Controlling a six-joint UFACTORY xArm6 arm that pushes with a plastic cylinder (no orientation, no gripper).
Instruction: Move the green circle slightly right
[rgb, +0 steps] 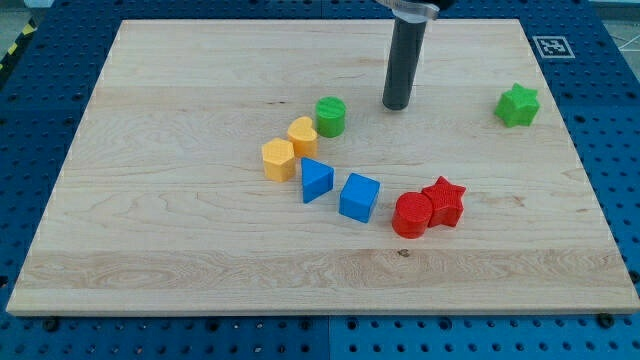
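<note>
Currently the tip (396, 106) of the rod rests on the wooden board (180, 90), near the green circle (330, 116) and on its right in the view, a little toward the top; the two are apart. No gripper is fitted, so the rod holds nothing. The green circle sits near the board's middle, just beside the upper of two yellow blocks (303, 135). It appears small, light and rigid, likely to slide readily on smooth wood. Contact would best be made low on its left side, which requires the tip to pass around it first; an off-centre push could send it astray.
</note>
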